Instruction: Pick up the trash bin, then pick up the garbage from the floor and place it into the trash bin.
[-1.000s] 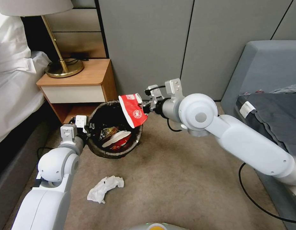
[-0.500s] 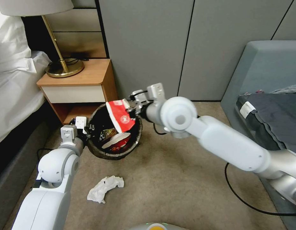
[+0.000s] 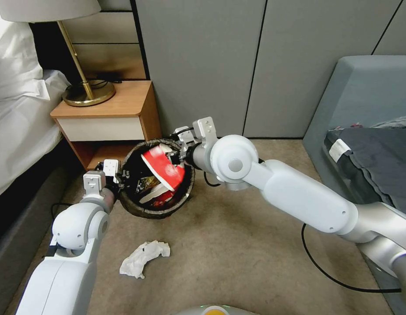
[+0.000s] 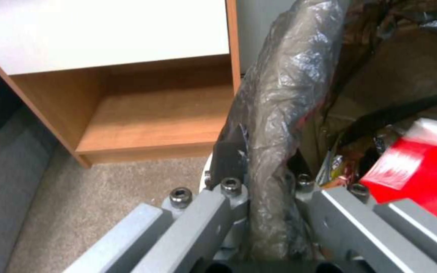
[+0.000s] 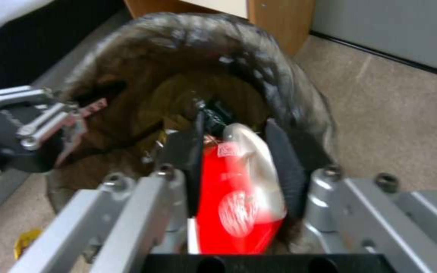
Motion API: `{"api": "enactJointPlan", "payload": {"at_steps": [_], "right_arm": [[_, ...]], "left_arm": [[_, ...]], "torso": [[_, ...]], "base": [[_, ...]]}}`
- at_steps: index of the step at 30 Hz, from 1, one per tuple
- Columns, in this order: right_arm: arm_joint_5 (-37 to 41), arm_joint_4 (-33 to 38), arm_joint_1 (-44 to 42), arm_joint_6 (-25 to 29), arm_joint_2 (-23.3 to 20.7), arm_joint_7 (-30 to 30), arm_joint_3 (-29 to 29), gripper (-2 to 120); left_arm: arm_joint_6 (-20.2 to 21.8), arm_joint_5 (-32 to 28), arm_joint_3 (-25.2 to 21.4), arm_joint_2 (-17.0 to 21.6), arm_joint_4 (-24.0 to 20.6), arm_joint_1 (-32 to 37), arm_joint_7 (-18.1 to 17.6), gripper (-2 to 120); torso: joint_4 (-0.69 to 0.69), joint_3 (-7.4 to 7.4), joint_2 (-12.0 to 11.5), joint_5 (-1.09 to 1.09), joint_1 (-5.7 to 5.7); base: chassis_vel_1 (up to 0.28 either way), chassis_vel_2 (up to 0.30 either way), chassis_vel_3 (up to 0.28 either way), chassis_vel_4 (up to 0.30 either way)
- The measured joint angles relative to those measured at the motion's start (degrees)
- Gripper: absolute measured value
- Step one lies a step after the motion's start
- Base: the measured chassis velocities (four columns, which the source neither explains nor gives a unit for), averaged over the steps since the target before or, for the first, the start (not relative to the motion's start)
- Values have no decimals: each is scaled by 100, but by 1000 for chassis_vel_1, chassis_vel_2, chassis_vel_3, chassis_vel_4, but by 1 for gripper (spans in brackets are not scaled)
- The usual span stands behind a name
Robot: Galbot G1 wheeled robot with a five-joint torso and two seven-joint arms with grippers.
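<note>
While the right claw (image 3: 178, 154) hangs over the trash bin (image 3: 141, 208) opening to release a red-and-white paper cup (image 3: 163, 166), the drop-off step is in hand.

Largest first: the floor (image 3: 238, 245) spreads beneath both claws, with a wooden nightstand (image 3: 108, 111) just beyond the left one. Next, the bin sits directly under the right claw, its bag-lined rim pinched between the closed fingers of the left claw (image 4: 266, 197), which holds it at the near-left edge. Inside lie a flattened cup and wrappers, below the cup being released, which is tilted into the mouth. Smallest, a crumpled tissue (image 3: 143, 258) lies on the carpet, well behind the left claw toward the robot. My judgement: the next move calls for fully parting the right fingers so the cup falls in; the tissue remains to collect.
</note>
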Motion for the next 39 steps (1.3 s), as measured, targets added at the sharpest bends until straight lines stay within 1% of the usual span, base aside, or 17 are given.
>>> {"api": "enactJointPlan", "payload": {"at_steps": [3,5,7,9,13,15,21,24,25,27,31,32,33,34,35,37,39], "right_arm": [[-2,-3,-8,0,-60,4,16,44],[17,-9,-19,0,-146,37,68,58],[31,-9,-20,0,-154,45,79,59],[146,-16,-27,0,-155,117,136,72],[185,-19,-36,0,-137,135,152,80],[240,15,-52,16,-118,139,229,92],[-94,305,-23,116,-300,87,807,100],[-1590,456,-37,577,-1031,-608,1543,100],[-1590,456,-37,577,-1031,-608,1543,100],[-3220,482,-518,1336,-1748,-1297,2282,100],[-3871,508,-1161,1672,-2077,-1566,2996,100],[-4540,522,-1993,1897,-2227,-1765,3844,100],[-5160,546,-2735,2087,-2215,-1959,4534,100],[-5160,546,-2735,2087,-2215,-1959,4534,100],[-5676,553,-3369,2259,-2116,-2094,5047,100],[-5960,556,-3740,2364,-2029,-2167,5303,100],[-6805,622,-4750,2711,-1558,-2309,5916,100]], "left_arm": [[0,-6,-13,-8,0,-15,0,0],[0,-22,-26,-9,0,-25,0,0],[0,-24,-28,-11,0,-26,0,0],[0,-32,-37,-14,0,-34,1,0],[0,-34,-39,-14,0,-39,3,0],[0,-40,-47,-14,1,-44,6,0],[0,-93,-86,-2,-20,-33,4,0],[0,-175,-119,44,-89,1,-40,0],[0,-175,-119,44,-89,1,-40,0],[0,-289,-125,52,-169,-2,-117,0],[0,-318,-125,50,-222,-3,-160,0],[0,-337,-109,51,-271,9,-209,0],[0,-350,-85,48,-298,22,-243,0],[0,-350,-85,48,-298,22,-243,0],[0,-368,-73,38,-318,36,-271,0],[0,-369,-69,36,-330,50,-282,0],[0,-377,-62,32,-374,114,-299,0]], "torso": [[-1,0,0,0,0],[-1,0,0,0,0],[-1,0,0,0,0],[-1,0,0,0,0],[0,0,0,0,0],[0,0,0,0,0],[2,0,0,0,0],[1,-1,0,0,0],[1,-1,0,0,0],[0,0,0,3,0],[-2,-1,0,2,0],[-2,0,0,5,0],[-2,-1,0,2,0],[-2,-1,0,2,0],[-4,-1,0,0,0],[-5,-1,0,5,0],[-3,-1,0,0,0]], "base": [[0,0,0,0],[0,0,0,0],[0,0,0,0],[0,0,0,0],[0,0,0,0],[0,0,0,0],[0,0,0,0],[0,0,0,0],[0,0,0,0],[0,0,0,0],[0,0,0,0],[0,0,0,0],[0,0,0,0],[0,0,0,0],[0,0,0,0],[0,0,0,0],[0,0,0,0]]}}
